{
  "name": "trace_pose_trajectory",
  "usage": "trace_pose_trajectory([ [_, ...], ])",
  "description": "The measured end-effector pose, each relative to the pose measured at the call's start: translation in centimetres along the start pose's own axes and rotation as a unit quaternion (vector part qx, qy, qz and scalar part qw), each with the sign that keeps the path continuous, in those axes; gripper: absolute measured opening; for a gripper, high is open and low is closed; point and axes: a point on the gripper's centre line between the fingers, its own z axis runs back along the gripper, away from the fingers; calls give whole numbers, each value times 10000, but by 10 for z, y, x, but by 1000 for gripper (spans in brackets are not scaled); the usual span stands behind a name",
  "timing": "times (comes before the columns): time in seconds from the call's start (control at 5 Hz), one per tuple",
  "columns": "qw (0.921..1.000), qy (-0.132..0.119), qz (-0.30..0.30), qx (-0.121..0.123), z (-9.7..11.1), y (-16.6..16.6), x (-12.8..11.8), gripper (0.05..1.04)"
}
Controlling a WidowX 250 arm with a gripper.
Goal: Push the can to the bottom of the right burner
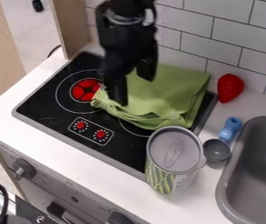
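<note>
The can (169, 175), green and white with a grey metal lid, stands upright at the stove's front right corner, overlapping its edge in the view. On the black stove (53, 109), a green cloth (167, 94) covers most of the right burner (134, 132), whose ring shows only along its lower left. My gripper (134, 84) hangs down over the cloth's left part, above and to the left of the can and apart from it. Its fingers are spread, with cloth visible between them; whether they touch it I cannot tell.
The left burner (85, 90) has a red centre, with two red knobs in front of it. A red strawberry (230, 88) lies by the tiled wall. Right of the can are a grey cup (216, 150) with a blue handle and the grey sink (253, 175).
</note>
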Motion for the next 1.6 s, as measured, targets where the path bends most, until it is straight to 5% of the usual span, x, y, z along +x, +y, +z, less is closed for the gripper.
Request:
trace_pose_trajectory([
  [0.6,9969,379,-686,65,7,33,-66,999],
  [1.0,9964,695,-477,3,9,40,-110,999],
  [1.4,9936,1099,241,74,-13,45,-134,999],
  [1.6,9926,1007,611,-304,-33,42,-139,999],
])
